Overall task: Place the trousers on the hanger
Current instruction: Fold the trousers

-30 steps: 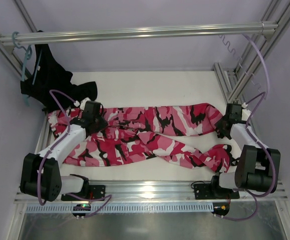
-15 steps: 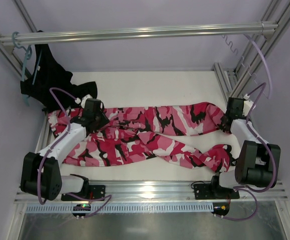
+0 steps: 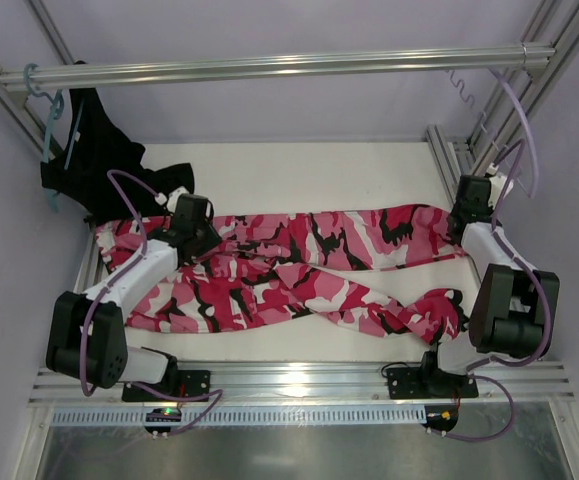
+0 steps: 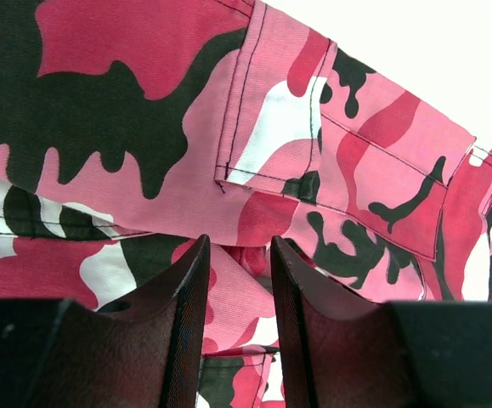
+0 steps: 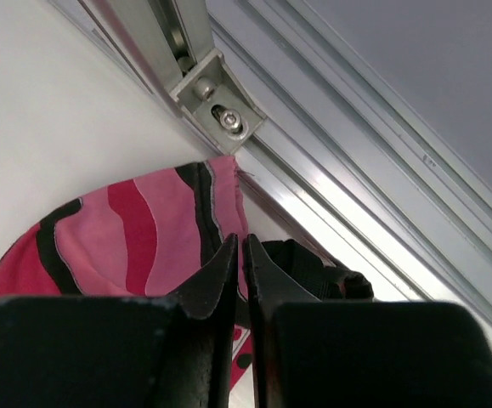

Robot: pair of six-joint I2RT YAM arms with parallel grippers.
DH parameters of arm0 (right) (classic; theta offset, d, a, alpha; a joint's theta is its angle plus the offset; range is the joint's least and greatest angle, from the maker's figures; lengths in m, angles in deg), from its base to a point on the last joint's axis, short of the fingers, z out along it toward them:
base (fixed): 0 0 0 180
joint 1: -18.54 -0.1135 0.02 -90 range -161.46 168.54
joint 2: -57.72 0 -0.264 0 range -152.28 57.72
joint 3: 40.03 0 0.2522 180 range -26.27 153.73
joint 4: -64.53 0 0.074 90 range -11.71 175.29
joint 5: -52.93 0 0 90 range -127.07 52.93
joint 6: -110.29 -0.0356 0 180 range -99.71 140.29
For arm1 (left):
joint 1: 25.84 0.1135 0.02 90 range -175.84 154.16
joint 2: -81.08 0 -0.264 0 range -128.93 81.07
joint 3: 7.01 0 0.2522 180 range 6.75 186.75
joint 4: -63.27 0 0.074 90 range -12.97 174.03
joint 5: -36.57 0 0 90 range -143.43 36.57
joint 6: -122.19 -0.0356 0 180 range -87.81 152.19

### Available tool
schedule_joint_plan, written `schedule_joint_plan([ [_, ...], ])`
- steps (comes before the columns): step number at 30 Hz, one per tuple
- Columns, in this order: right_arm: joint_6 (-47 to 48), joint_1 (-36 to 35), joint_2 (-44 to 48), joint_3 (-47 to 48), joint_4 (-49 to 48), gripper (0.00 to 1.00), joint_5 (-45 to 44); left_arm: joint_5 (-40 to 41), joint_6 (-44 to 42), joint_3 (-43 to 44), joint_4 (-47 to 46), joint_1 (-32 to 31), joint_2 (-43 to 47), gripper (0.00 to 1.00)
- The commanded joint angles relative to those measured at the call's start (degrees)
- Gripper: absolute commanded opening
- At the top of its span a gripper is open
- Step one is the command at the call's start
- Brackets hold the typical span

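The pink, crimson, white and black camouflage trousers [image 3: 309,265] lie spread across the white table, legs running left to right. My left gripper [image 3: 201,238] is above their left part. In the left wrist view the trousers [image 4: 144,110] show through the narrow gap between its fingers [image 4: 239,242]. My right gripper [image 3: 461,222] sits at the far right end of one leg, shut on the hem [image 5: 118,229] at its fingertips [image 5: 240,240]. The pale hanger [image 3: 466,97] shows faintly, hanging from the rail's right end.
A plain black garment [image 3: 99,160] hangs on a teal hanger [image 3: 47,115] at the rail's [image 3: 269,66] left end. Aluminium frame posts [image 3: 449,160] and a bracket [image 5: 216,98] stand close beside my right gripper. A small black object [image 5: 313,263] lies by the frame.
My right gripper has shut on the leg's hem and moved right and back, drawing that end toward the frame. My left gripper has shifted slightly back and right above the trousers.
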Motion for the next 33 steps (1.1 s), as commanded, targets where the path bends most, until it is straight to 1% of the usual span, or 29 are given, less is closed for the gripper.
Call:
schedule_joint_plan([
  [1,2.9,0.2,-2.2,4.3,-4.5,0.11,-1.0,2.4,0.0,2.4,-1.9,-0.3,-0.5,0.35],
  [4,3.7,0.2,-5.8,7.7,-2.1,0.12,-3.8,3.4,-0.7,3.0,-0.8,-0.2,-0.7,0.35],
  [6,4.0,0.2,-6.2,8.4,-1.8,0.15,-6.0,4.3,-1.2,3.8,0.2,-0.2,-0.4,0.35],
  [7,3.5,0.2,-6.1,9.1,-0.4,0.22,-6.7,4.6,-1.7,3.9,0.5,-0.2,-0.2,0.35],
  [9,-0.1,0.2,-5.7,10.3,3.1,0.32,-7.1,7.8,-2.2,5.1,2.1,-1.2,0.8,0.36],
  [10,-1.8,0.2,-5.0,11.7,8.0,0.4,-6.5,8.9,-2.1,5.4,2.4,-1.3,1.2,0.36],
  [11,-4.1,0.2,-4.7,12.5,11.5,0.41,-6.1,8.8,-1.9,5.6,2.6,-1.5,1.5,0.37],
  [12,-9.7,0.2,-4.4,13.5,15.7,0.43,-6.4,8.6,-1.7,5.9,2.7,-1.6,1.8,0.4],
  [13,-12.4,0.2,-4.0,14.8,23.3,0.43,-6.6,8.7,-1.2,6.2,3.9,-1.9,2.1,0.43],
  [15,-17.9,0.2,-2.5,15.4,30.0,0.43,-6.5,9.9,-1.1,6.9,5.4,-2.7,2.5,0.49],
  [16,-21.6,0.2,-1.7,14.5,34.0,0.44,-4.4,10.2,-0.5,7.0,7.1,-2.9,3.0,0.51],
  [18,-23.4,0.2,1.5,12.4,35.1,0.44,-0.7,10.4,0.3,6.5,8.8,-3.0,4.2,0.55],
  [20,-25.1,0.1,3.6,9.1,35.9,0.44,3.5,11.6,2.2,4.9,11.2,-3.0,7.1,0.56],
  [22,-25.2,0.1,7.0,5.5,35.0,0.44,5.5,15.4,4.0,2.9,13.1,-3.0,9.4,0.56],
  [23,-25.3,0.1,7.9,4.5,34.7,0.44,6.0,17.1,4.6,2.3,15.9,-2.9,11.6,0.57],
  [25,-24.2,0.1,9.8,1.4,32.8,0.43,7.8,22.2,6.5,1.5,19.4,-2.7,13.8,0.6],
  [26,-23.4,0.1,10.1,0.5,32.3,0.43,9.0,22.7,9.9,0.4,20.9,-1.6,16.1,0.63],
  [27,-22.8,0.1,10.3,-0.3,31.8,0.43,9.5,22.1,11.3,-0.7,22.7,-0.8,17.3,0.63],
  [28,-22.4,0.1,10.2,-1.1,31.7,0.43,9.6,19.1,12.7,-2.2,22.5,0.0,18.3,0.63],
  [29,-22.1,0.1,10.2,-1.2,31.7,0.43,10.3,16.7,14.7,-5.6,22.1,1.9,20.6,0.63],
  [31,-21.2,0.1,10.2,-1.9,30.7,0.43,12.3,13.0,16.8,-8.5,21.3,3.9,21.7,0.64],
  [32,-20.8,0.1,10.2,-2.0,30.3,0.44,13.6,11.9,17.5,-10.9,21.4,7.6,21.8,0.65],
  [33,-20.1,0.1,10.2,-2.1,30.1,0.43,14.9,10.5,17.7,-11.8,21.6,10.0,21.1,0.65],
])
